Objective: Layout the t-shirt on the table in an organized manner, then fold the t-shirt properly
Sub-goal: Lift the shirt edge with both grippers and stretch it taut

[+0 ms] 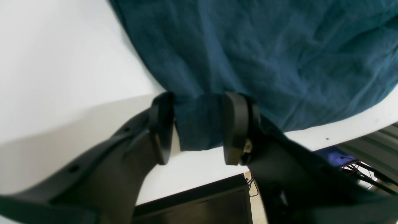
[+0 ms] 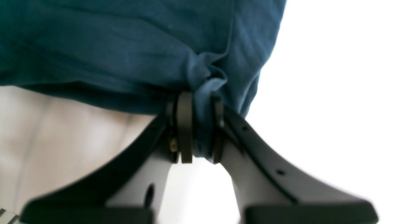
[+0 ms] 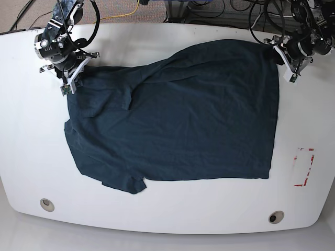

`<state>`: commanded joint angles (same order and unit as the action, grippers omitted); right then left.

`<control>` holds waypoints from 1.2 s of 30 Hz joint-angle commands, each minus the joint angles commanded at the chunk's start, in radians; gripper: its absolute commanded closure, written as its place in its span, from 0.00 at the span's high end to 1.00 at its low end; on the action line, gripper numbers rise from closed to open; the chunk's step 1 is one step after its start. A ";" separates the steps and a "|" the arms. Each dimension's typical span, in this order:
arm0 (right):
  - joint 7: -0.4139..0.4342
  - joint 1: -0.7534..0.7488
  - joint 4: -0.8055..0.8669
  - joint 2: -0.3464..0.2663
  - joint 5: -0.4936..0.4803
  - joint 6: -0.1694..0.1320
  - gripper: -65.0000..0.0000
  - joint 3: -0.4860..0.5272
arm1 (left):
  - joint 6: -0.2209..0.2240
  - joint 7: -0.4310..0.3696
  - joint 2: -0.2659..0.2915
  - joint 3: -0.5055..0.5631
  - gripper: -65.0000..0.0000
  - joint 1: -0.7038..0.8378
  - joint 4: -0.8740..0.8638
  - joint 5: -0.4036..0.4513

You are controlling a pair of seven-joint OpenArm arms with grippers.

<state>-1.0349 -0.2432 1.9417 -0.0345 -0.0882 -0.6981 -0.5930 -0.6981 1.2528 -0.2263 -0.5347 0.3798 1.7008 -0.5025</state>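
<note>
Along the near rim of the table [image 3: 157,219], two grey grommets sit at about 7 o'clock [image 3: 47,204] and 5 o'clock [image 3: 276,216], both clear of the cloth. A red tape rectangle [image 3: 304,166] lies at 4 o'clock, just beside the shirt's edge but apart from it.

The t-shirt [image 3: 178,125] is spread over the middle of the table, mostly flat with wrinkles; a sleeve pokes out toward 6 o'clock, and folds bunch toward 10 o'clock. One corner reaches toward 1 o'clock, another toward 10 o'clock.

At 10 o'clock the right pincer [image 3: 70,83] meets the shirt's corner. Its wrist view shows the right pincer [image 2: 199,130] nearly closed, a gathered wad of shirt [image 2: 124,46] pinched between the jaws, with the cloth lifting off the table just behind it.

At 1 o'clock the left pincer [image 3: 285,63] sits at the far corner. From its wrist view the left pincer [image 1: 197,130] has its jaws spread apart, a strip of shirt [image 1: 264,56] lying between them; whether the pads press the cloth I cannot tell. Below that view the table's edge [image 1: 342,130] shows, with a dark panel [image 1: 202,202] and loose wires [image 1: 360,169] beyond it.

Cables [image 3: 272,10] trail on the floor past the far edge.
</note>
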 joint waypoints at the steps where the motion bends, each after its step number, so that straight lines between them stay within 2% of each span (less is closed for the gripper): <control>1: 0.000 0.002 0.000 0.000 0.000 0.000 0.11 0.000 | 0.000 0.002 0.000 0.000 0.20 0.000 0.006 0.002; 4: 0.000 0.002 0.000 0.000 0.000 0.000 0.10 0.000 | 0.000 0.002 0.000 0.000 0.07 0.000 0.029 0.002; 7: 0.000 0.002 0.002 0.000 0.000 0.000 0.10 0.000 | 0.000 0.002 -0.002 0.000 0.01 0.000 0.058 0.002; 12: 0.000 0.002 0.005 0.000 0.000 0.000 0.00 0.000 | 0.000 0.006 -0.002 0.000 0.01 0.000 0.112 0.002; 18: -0.003 -0.006 0.018 0.000 0.000 0.000 0.00 0.000 | 0.000 0.091 -0.028 -0.005 0.01 -0.020 0.190 -0.003; 24: -0.005 -0.029 0.052 0.000 0.000 0.000 0.00 -0.002 | 0.000 0.140 -0.037 -0.029 0.01 -0.066 0.227 -0.003; 27: -0.005 -0.035 0.063 0.000 0.000 0.000 0.00 -0.002 | 0.000 0.143 -0.063 -0.044 0.01 -0.123 0.227 -0.003; 33: -0.005 -0.031 0.069 -0.005 0.000 0.000 0.00 0.000 | 0.000 0.143 -0.066 -0.040 0.02 -0.204 0.221 0.003; 36: -0.005 -0.011 0.069 -0.006 0.000 0.000 0.00 0.000 | 0.000 0.143 -0.068 -0.003 0.02 -0.247 0.219 0.005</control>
<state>-1.0395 -0.2539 2.0108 -0.0407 -0.0882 -0.6981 -0.5930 -0.6981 1.3963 -0.2938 -0.5378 0.1327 1.9202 -0.4979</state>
